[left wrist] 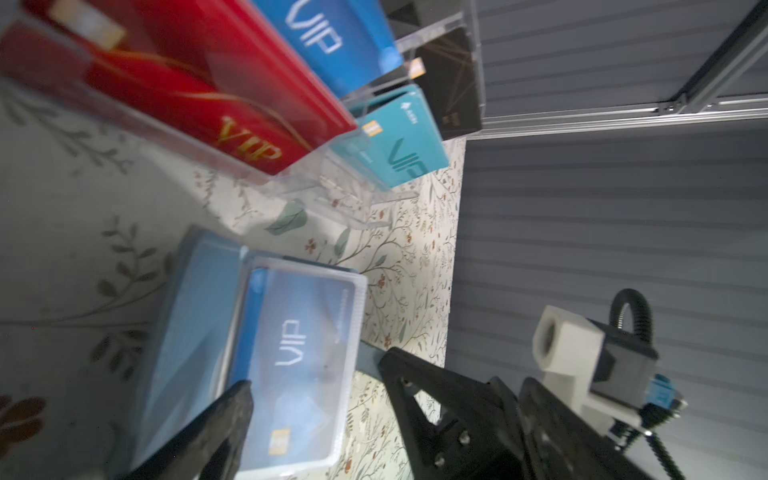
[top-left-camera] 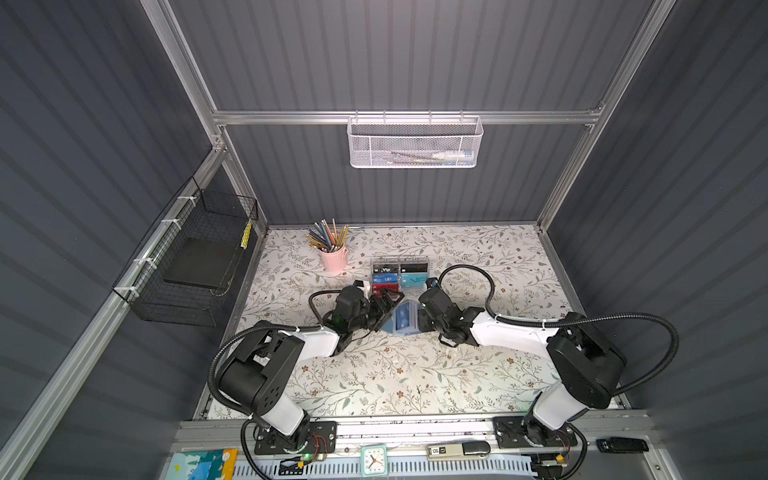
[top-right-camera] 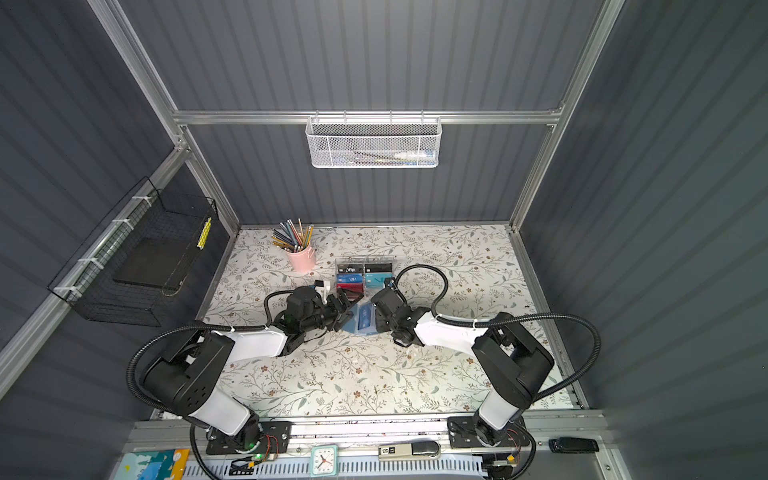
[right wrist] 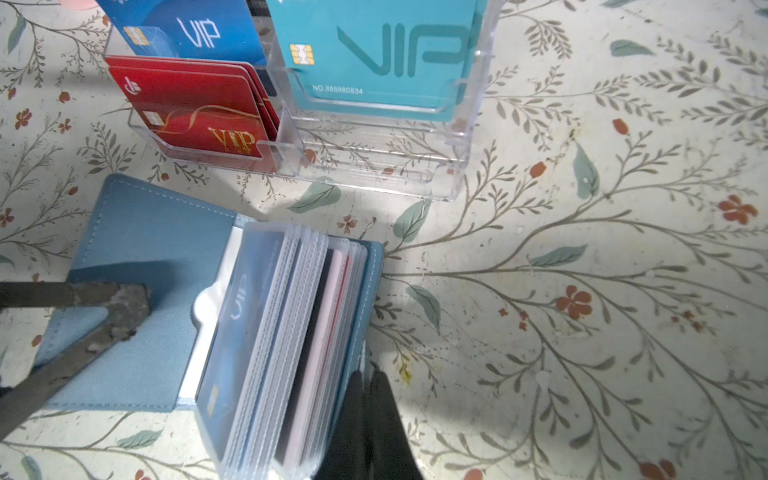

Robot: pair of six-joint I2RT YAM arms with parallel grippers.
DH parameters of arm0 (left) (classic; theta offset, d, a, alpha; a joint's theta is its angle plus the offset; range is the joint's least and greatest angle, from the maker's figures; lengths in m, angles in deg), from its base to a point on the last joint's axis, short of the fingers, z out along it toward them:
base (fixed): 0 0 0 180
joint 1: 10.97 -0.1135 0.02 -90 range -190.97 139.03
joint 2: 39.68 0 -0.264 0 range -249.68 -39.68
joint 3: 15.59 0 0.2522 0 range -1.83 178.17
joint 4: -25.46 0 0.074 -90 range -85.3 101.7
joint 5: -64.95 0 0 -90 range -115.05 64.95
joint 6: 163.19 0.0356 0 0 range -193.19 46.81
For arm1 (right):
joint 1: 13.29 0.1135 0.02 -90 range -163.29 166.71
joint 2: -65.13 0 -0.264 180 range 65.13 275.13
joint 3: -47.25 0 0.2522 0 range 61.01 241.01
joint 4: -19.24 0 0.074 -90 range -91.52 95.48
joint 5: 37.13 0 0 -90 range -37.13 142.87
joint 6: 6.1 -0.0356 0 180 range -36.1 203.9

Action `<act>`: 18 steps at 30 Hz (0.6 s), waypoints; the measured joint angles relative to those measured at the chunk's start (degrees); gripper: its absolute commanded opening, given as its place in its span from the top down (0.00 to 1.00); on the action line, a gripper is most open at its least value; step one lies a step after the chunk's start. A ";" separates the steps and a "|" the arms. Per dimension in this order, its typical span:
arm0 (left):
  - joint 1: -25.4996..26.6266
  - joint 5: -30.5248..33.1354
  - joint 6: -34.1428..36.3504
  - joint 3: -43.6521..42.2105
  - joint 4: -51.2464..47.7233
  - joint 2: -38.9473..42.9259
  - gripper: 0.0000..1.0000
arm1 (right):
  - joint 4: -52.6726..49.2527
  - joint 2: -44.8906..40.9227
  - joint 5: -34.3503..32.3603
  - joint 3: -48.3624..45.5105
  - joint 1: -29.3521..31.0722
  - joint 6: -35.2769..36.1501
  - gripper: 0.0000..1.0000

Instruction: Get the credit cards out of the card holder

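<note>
Left gripper [left wrist: 316, 374] hovers spread over the card holder [right wrist: 137, 232], right gripper [right wrist: 368, 390] pressed together at its edge. A slip could flop the sleeves [right wrist: 291, 332] over the credit cards [right wrist: 237, 324].

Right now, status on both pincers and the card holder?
Left pincer open, one finger over the card holder's flap. Right pincer shut at its other edge. Cards in sleeves. Clear rack close behind.

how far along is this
Done: the blue-grey folding card holder lies open, clear sleeves fanned. In hand: the open left gripper is over its opened cover, the shut right gripper at its other edge. Left: no card is out; the blue VIP card sits in the front sleeve.
</note>
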 measured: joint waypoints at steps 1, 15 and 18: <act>0.00 0.07 0.07 -0.37 0.00 -0.28 0.00 | 0.07 0.00 0.04 -0.09 0.00 0.00 1.00; 0.00 2.29 4.02 -1.51 -1.53 -0.66 0.00 | 2.21 -0.33 3.39 -1.88 -1.57 -0.68 0.85; 0.00 3.34 5.07 -2.08 -2.58 -0.66 0.00 | 3.10 -0.55 4.35 -2.91 -1.64 -1.07 0.79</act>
